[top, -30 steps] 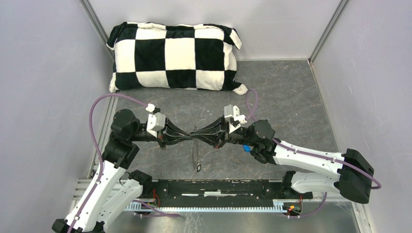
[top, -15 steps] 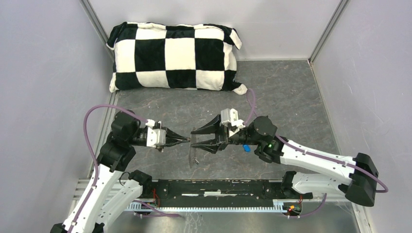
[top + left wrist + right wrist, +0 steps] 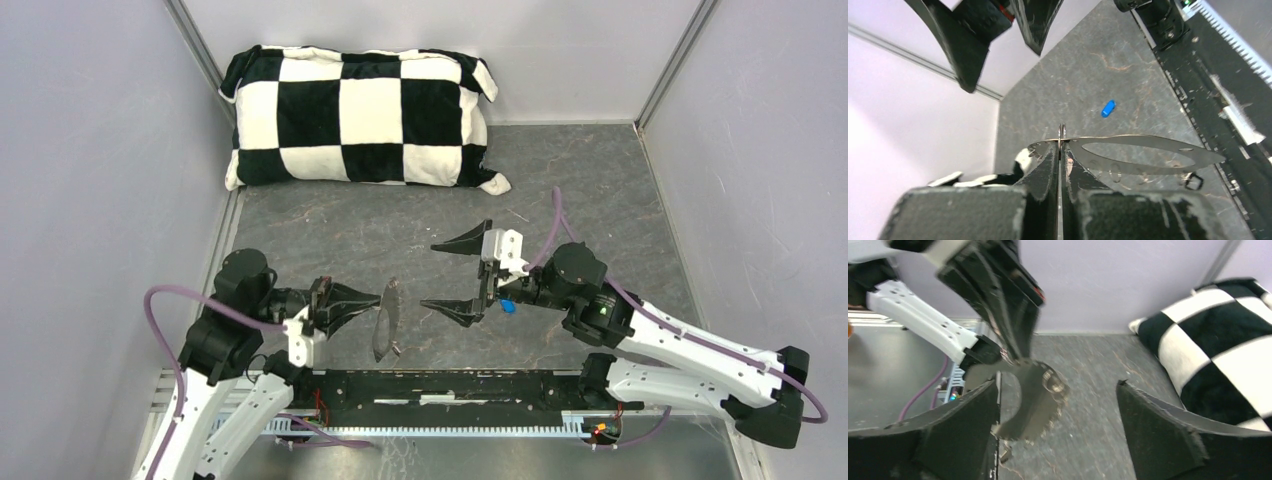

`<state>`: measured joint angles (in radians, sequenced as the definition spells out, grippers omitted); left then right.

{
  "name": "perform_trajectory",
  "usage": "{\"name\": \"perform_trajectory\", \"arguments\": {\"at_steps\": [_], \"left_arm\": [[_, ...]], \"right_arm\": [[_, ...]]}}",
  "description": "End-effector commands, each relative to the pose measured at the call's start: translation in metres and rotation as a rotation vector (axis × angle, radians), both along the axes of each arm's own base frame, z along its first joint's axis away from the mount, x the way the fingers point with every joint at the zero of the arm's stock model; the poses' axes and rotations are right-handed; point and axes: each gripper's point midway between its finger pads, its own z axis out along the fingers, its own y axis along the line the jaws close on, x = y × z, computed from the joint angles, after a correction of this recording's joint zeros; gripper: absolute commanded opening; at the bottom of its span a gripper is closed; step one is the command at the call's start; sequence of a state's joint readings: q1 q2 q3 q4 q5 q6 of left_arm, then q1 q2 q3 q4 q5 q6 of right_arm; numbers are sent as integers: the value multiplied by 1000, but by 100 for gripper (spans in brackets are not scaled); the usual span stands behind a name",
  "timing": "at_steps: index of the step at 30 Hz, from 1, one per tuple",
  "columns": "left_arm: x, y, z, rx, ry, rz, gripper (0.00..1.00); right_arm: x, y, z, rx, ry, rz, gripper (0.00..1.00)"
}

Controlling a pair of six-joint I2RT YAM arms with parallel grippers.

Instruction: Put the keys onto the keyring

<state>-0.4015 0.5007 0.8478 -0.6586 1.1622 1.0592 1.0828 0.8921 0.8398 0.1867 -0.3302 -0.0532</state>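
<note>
- The left tool [image 3: 372, 298] is clamped shut on the rim of the keyring [image 3: 385, 320], its two fingers pressed together with the thin metal pinched between them.
- The keyring hangs down from the fingertips, slanting toward the front. From above it is seen nearly edge-on, near the front edge of the worktop [image 3: 600, 200].
- The right tool [image 3: 455, 275] stands wide apart and grips nothing. Its fingers point at the keyring from a short way off, without touching it.
- The blue key [image 3: 508, 306] lies on the worktop under the right wrist, apart from the keyring.
- In the left wrist view the black key [image 3: 1193, 181] shows at the far end of the keyring. I cannot tell whether it is threaded on.
- A black-and-white checked pillow [image 3: 360, 115] lies against the back wall, well away from both arms.
</note>
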Motion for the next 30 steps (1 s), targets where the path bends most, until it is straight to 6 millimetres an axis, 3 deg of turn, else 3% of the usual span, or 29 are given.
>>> {"name": "perform_trajectory", "arguments": {"at_steps": [1, 7, 10, 13, 15, 18, 21, 30], "left_arm": [[-9, 3, 6, -14, -267, -55, 2], [-9, 2, 1, -12, -281, -62, 2], [-6, 1, 0, -5, -221, -54, 2], [3, -1, -7, 22, -44, -17, 2], [12, -3, -18, 48, 97, 11, 2], [18, -8, -30, 67, 263, 29, 2], [35, -13, -35, 51, 403, 100, 2], [63, -11, -47, 83, 525, 247, 2]], "right_arm": [[28, -20, -31, -69, 68, -196, 98], [67, -50, -67, -168, 217, -484, 98], [82, -72, -98, -233, 283, -623, 98], [93, -99, -132, -252, 375, -743, 98], [97, -119, -168, -304, 476, -829, 94], [94, -143, -217, -390, 602, -921, 87], [84, -151, -252, -422, 674, -931, 86], [68, -163, -305, -429, 809, -952, 81]]}}
